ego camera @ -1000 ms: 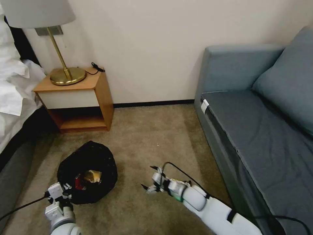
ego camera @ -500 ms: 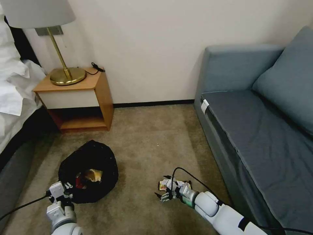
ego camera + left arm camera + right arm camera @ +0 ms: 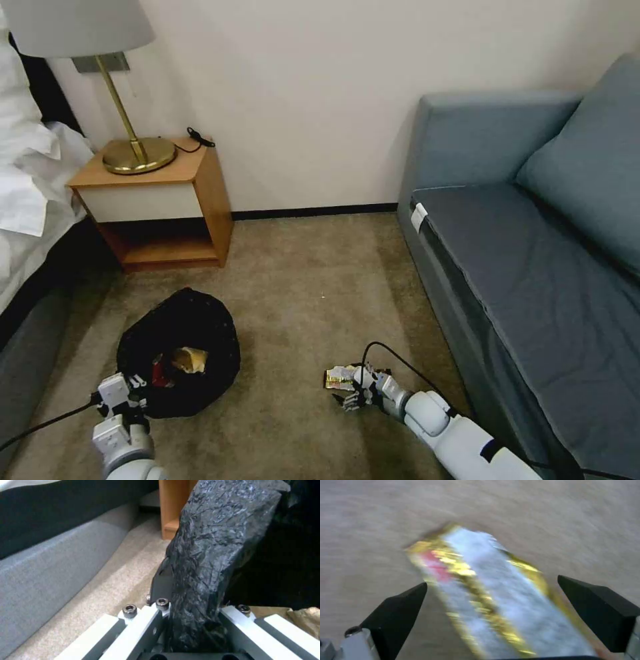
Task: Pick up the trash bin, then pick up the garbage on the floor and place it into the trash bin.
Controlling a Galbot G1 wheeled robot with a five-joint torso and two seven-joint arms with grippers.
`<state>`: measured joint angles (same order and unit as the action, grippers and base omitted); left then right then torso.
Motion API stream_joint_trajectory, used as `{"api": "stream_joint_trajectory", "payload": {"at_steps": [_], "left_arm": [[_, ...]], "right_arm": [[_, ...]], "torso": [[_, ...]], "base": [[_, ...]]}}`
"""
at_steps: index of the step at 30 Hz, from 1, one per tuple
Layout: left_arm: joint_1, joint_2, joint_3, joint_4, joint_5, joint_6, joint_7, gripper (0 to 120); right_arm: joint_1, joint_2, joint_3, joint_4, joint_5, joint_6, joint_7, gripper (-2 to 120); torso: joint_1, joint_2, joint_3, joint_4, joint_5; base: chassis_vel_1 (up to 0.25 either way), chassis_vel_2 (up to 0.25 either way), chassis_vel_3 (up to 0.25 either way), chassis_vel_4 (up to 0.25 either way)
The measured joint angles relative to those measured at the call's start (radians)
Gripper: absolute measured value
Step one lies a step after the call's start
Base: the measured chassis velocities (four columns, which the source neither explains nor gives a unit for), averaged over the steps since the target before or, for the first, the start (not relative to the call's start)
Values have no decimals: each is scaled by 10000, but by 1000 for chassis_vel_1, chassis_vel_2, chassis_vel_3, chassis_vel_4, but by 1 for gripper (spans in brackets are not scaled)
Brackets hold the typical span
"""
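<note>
Snack wrapper (image 3: pixel 493 597) is lying on the carpet (image 3: pixel 300 280) between our right gripper's (image 3: pixel 351 395) spread jaws; we are wanting them lower before closing. Left gripper (image 3: pixel 193 620) is pinching the trash bin (image 3: pixel 180 353) rim.

On the floor to my near left sits the trash bin (image 3: pixel 179 353), my left gripper (image 3: pixel 131 393) at its near rim. To the right lies a wrapper (image 3: pixel 341 377), between my right gripper's (image 3: pixel 352 395) fingers. The nightstand (image 3: pixel 160 203) stands far left, the sofa (image 3: pixel 533 253) right.
</note>
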<state>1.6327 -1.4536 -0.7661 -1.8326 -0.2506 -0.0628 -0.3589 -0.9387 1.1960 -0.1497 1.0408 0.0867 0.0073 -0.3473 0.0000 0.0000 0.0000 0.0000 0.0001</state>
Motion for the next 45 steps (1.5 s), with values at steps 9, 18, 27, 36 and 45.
{"api": "stream_joint_trajectory", "payload": {"at_steps": [9, 18, 27, 36, 45], "left_arm": [[43, 16, 0, 3, 36, -14, 6, 2], [29, -33, 7, 2, 72, -14, 7, 2], [24, -91, -1, 0, 109, -13, 7, 2], [-22, -194, 39, -6, 167, 0, 7, 2], [46, -179, 35, -84, 167, 1, 5, 2]], "right_arm": [[474, 198, 604, -994, 123, 46, -474, 88], [474, 207, 586, -1121, 90, 74, -1013, 56], [616, 212, 550, -1222, 225, 295, -1052, 23], [544, 221, 364, -711, 293, 325, -993, 0], [536, 373, 259, -374, 557, 347, -785, 0]], "torso": [[0, -1, 0, 1, -2], [0, 0, -1, 0, -3], [0, 0, 0, 0, 1], [0, 0, 0, 0, -1], [0, 0, 0, 0, -2]], "base": [[0, 0, 0, 0], [0, 0, 0, 0], [0, 0, 0, 0], [0, 0, 0, 0], [0, 0, 0, 0]]}}
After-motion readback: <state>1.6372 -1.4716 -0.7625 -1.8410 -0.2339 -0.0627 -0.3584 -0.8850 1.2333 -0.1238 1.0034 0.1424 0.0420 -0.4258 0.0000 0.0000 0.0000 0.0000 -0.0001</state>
